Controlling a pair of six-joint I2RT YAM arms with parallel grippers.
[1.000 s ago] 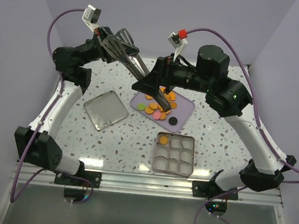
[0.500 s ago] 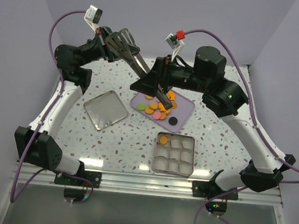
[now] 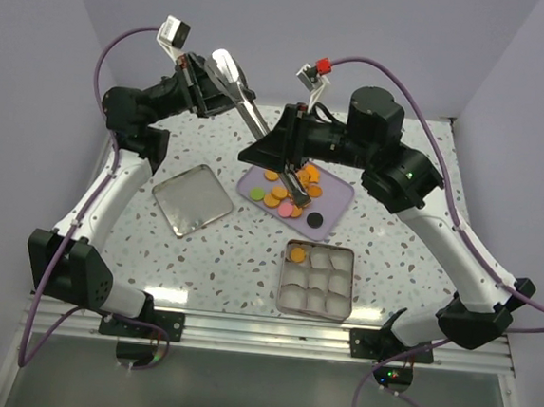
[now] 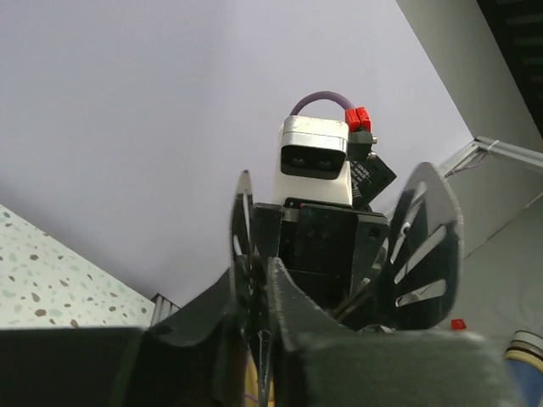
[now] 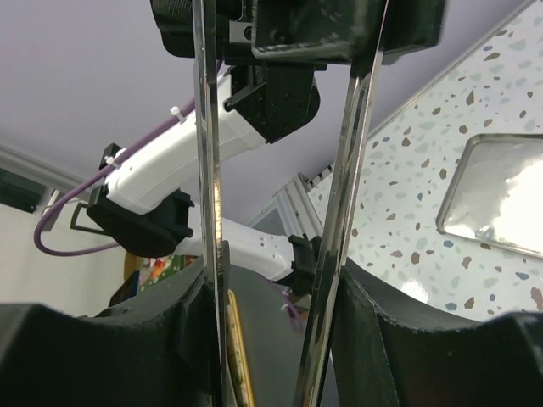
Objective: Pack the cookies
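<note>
- Holding the left hand (image 4: 259, 292) high over the far edge of the counter (image 3: 392, 243), fingers clamped on the slotted tongs (image 3: 231, 71), their blades spreading apart in the air.
- Holding the right hand (image 3: 276, 158) level, high above the counter, closing on the other end of the same slotted tongs (image 3: 296, 185), that end in the air, clear of the cookies (image 3: 282, 197).
- Seeing most cookies heaped on the tray, one orange one sitting in the far-left cell of the divided tin (image 3: 281, 290).
- Noting the square lid (image 3: 192, 199) lying flat to the tray's left.
- Losing the tray's far-left corner behind the right hand.
</note>
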